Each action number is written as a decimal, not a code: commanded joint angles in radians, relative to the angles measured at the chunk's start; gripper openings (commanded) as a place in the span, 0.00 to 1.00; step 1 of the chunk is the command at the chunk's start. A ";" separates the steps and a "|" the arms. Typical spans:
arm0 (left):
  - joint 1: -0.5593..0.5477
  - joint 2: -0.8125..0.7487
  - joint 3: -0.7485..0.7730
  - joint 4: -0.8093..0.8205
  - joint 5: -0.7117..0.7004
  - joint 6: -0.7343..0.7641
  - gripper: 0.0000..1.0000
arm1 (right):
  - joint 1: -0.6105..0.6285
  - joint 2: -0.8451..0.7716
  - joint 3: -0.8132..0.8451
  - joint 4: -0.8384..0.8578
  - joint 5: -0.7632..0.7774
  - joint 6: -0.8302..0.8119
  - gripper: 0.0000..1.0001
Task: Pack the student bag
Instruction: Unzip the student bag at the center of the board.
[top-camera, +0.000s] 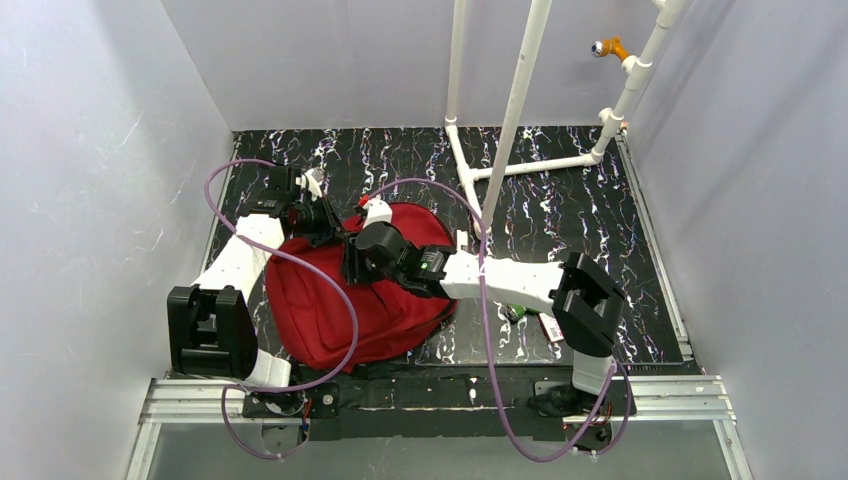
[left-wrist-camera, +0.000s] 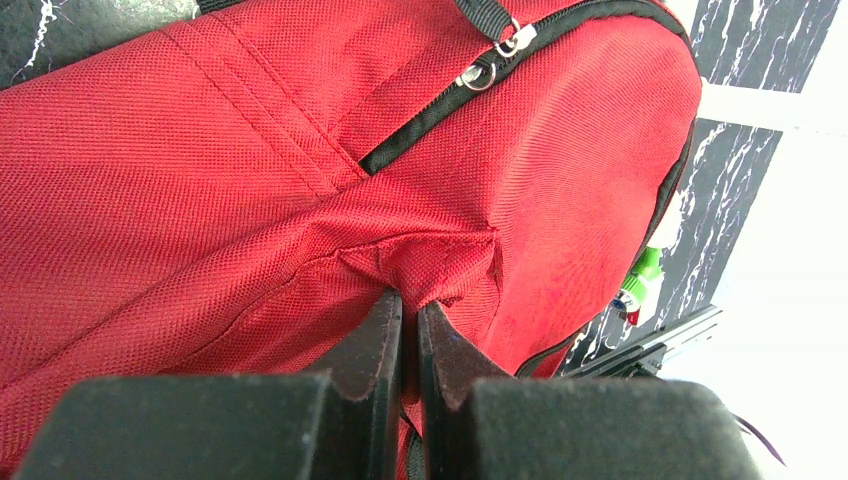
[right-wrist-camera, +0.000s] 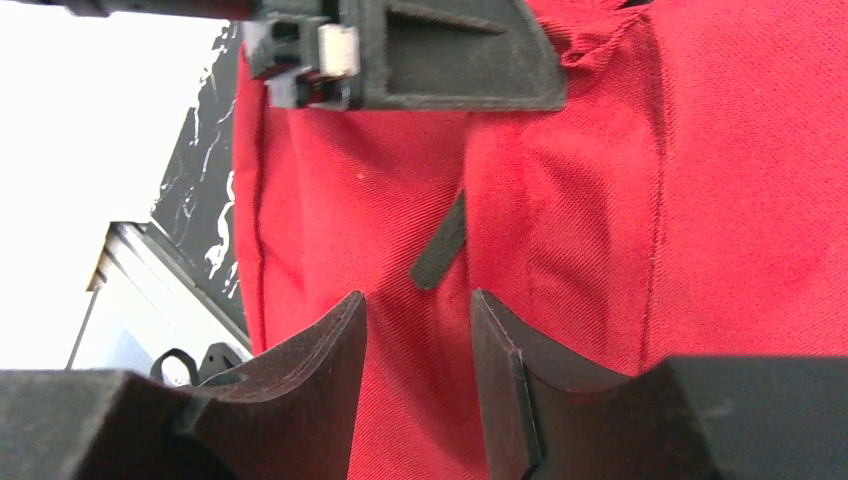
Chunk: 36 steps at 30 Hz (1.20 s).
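Black table (top-camera: 600, 230) with white streaks sits between grey walls (top-camera: 80, 150). The red bag (top-camera: 310, 300) lies left of the middle of the top view. The left gripper (left-wrist-camera: 410, 305) is almost closed and pinches a fold of the bag. The right gripper (right-wrist-camera: 418, 300) is partly open over the bag and holds nothing.

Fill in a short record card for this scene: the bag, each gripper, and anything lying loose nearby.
Bag: red student bag, lying on the dark marbled table
Left gripper: shut, pinching a fold of the bag's fabric
Right gripper: open, close over the red fabric; contact unclear
Zip pulls: metal rings, close together on the black zip
Loose item: small green-capped object on the table beside the bag
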 joint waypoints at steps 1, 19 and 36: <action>0.002 -0.027 0.002 0.015 0.041 -0.005 0.00 | 0.019 -0.060 0.005 0.034 -0.007 0.007 0.50; 0.002 -0.034 -0.001 0.015 0.043 -0.004 0.00 | -0.013 -0.002 0.005 0.018 0.040 0.093 0.43; 0.001 -0.036 -0.005 0.020 0.061 -0.011 0.00 | -0.015 0.090 0.103 -0.016 0.166 -0.069 0.42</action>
